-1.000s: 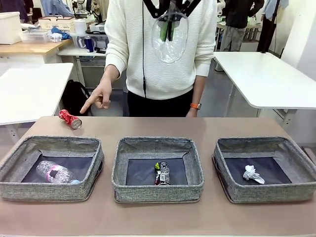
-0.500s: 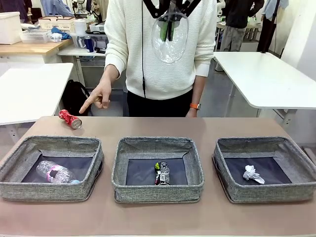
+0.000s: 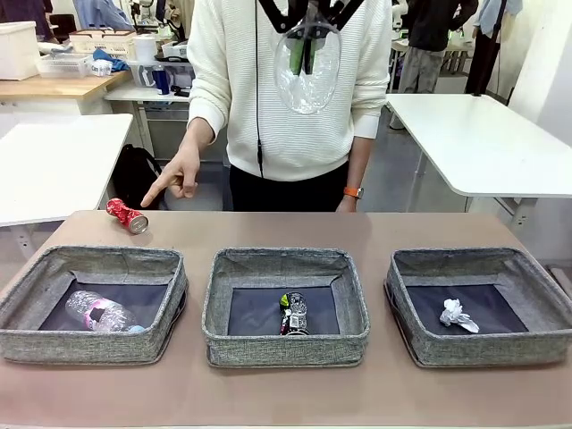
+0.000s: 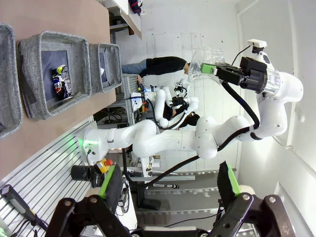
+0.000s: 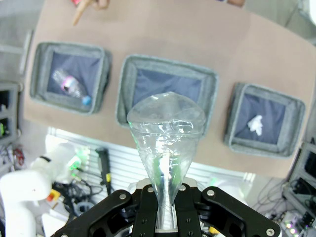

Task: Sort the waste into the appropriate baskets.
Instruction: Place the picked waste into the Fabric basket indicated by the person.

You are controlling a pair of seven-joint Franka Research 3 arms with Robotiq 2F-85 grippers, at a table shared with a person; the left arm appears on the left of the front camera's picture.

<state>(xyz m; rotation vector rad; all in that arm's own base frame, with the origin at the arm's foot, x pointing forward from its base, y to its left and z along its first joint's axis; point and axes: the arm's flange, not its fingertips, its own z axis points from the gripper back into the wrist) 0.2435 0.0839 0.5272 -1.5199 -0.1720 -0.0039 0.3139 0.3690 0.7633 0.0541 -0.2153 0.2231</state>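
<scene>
Overhead, right pincer (image 3: pixel 302 55) pinching clear plastic cup (image 3: pixel 308 89), left pincer (image 4: pixel 168 177) spread wide.

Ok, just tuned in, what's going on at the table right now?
The right end effector is shut on a clear plastic cup, held high over the table. The left end effector is open and empty. The person's hand points at a red can lying beyond the left basket, which holds a plastic bottle. The middle basket holds a dark can, the right basket a paper wad.
</scene>
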